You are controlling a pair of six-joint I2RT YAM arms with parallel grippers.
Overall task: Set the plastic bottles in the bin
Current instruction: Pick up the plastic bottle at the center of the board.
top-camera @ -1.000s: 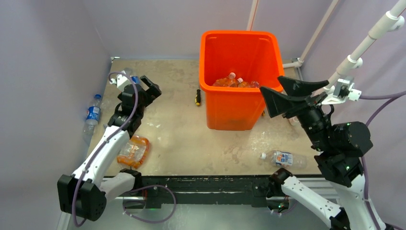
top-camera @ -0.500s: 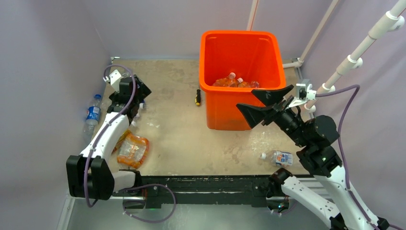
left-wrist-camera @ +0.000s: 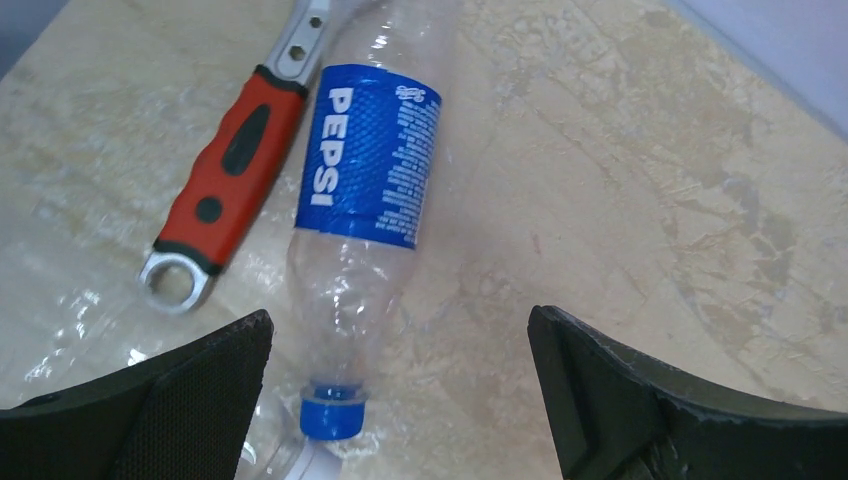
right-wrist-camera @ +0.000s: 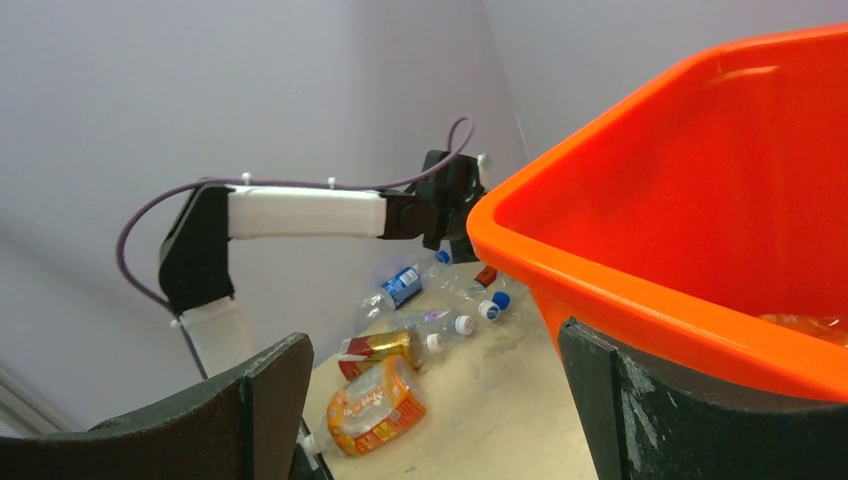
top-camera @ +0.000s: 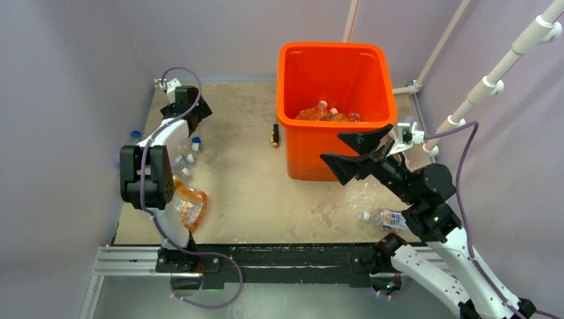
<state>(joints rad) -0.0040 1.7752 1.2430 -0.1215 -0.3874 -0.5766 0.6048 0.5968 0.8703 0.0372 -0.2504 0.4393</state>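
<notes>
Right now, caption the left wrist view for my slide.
Open left gripper hovering over a clear, blue-labelled Pepsi plastic bottle lying beside a red-handled metal wrench on the beige tabletop.

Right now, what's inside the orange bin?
Several clear plastic bottles with orange labels and pale caps lie at the bottom of the bin. Its near wall hides the front of the floor, so the count is unclear.
</notes>
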